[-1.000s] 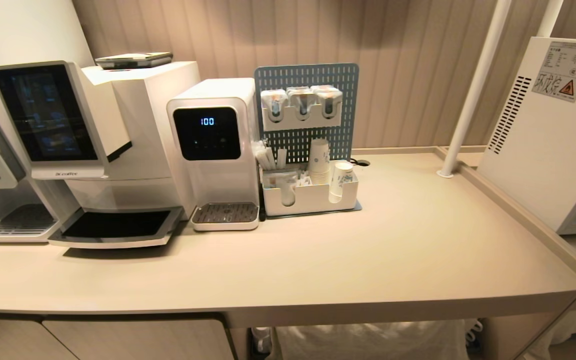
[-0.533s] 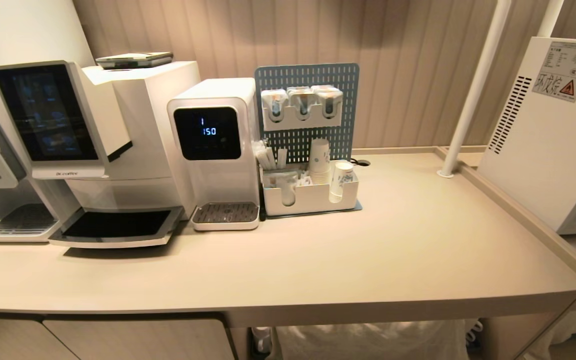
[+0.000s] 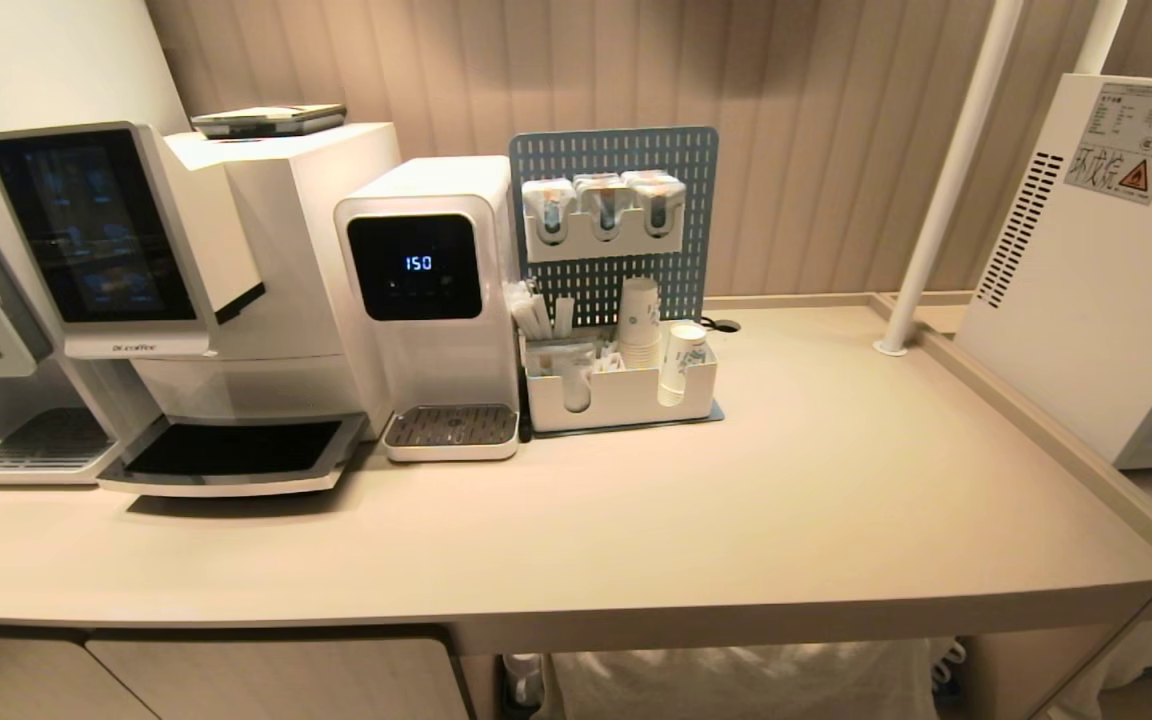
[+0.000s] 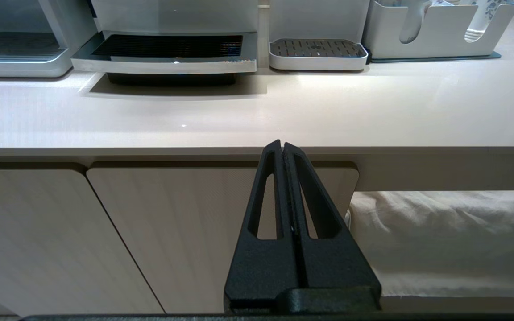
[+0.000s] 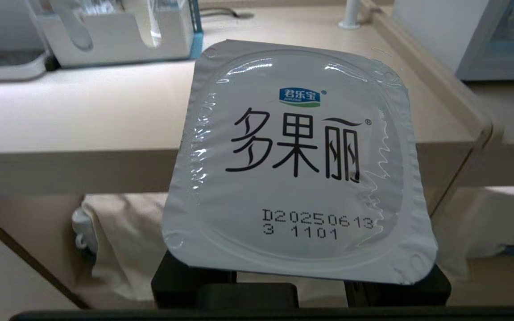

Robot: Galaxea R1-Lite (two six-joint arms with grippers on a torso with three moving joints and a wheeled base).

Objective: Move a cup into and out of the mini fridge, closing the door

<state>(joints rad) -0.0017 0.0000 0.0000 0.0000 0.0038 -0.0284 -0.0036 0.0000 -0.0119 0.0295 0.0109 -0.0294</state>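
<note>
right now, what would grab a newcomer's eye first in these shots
In the right wrist view, the cup fills the frame, its foil lid with bold black lettering facing the camera, held in the right gripper below the counter edge. On the counter, the water dispenser shows a lit display beside the coffee machine. The mini fridge stands at the far right.
</note>
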